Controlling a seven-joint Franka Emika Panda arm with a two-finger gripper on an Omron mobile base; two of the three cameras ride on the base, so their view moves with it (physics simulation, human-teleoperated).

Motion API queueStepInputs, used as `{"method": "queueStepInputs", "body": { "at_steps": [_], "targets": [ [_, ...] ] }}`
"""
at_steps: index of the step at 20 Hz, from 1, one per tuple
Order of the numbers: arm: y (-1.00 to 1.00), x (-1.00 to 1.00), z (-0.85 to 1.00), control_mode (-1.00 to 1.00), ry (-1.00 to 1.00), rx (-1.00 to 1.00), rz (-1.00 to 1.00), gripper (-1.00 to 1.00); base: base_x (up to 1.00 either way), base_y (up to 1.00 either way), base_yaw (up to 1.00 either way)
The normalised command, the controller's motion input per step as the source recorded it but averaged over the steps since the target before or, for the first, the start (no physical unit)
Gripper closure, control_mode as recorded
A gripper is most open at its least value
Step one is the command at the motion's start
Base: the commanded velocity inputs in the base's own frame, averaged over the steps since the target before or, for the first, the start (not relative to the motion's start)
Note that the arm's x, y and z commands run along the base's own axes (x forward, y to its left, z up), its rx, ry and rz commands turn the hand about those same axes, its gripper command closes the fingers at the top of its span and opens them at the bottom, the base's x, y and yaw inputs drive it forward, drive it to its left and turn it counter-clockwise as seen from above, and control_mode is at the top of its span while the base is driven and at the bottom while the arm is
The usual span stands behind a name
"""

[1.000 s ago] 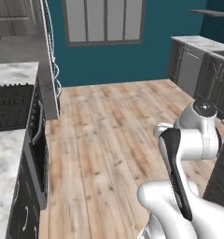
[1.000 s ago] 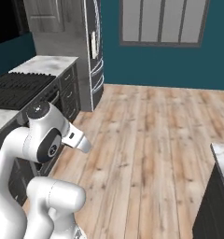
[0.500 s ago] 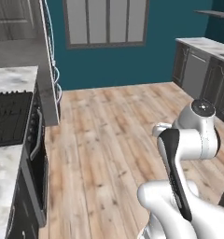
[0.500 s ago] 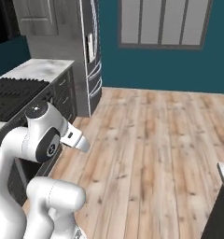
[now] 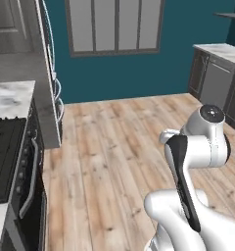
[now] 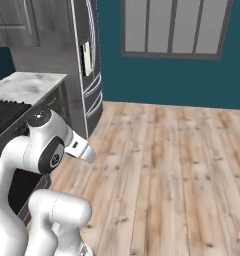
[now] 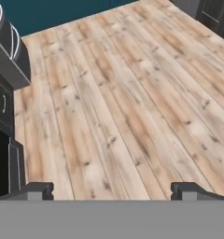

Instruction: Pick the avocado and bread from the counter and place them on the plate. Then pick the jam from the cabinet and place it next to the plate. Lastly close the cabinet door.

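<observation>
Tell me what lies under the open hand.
Under the hand, bare wooden floor shows between its spread fingertips. The floor right at the hand's base is covered from view.

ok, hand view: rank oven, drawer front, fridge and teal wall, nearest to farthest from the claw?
From the open claw:
1. Black oven, lower left edge.
2. Drawer front, left, just past the oven.
3. Fridge, upper left.
4. Teal wall, top edge, behind the wood floor.
</observation>
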Motion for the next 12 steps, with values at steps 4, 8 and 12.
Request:
{"method": "queueStepInputs", "body": {
  "at_steps": [4,8,12],
  "targets": [
    [0.0,0.0,0.0,1.0,0.0,0.0,0.0,-1.0,1.0,-0.32,0.0],
    [0.0,0.0,0.0,1.0,0.0,0.0,0.0,-1.0,1.0,-0.33,0.0],
    [0.0,0.0,0.0,1.0,0.0,0.0,0.0,-1.0,1.0,-0.3,0.0]
  ]
}}
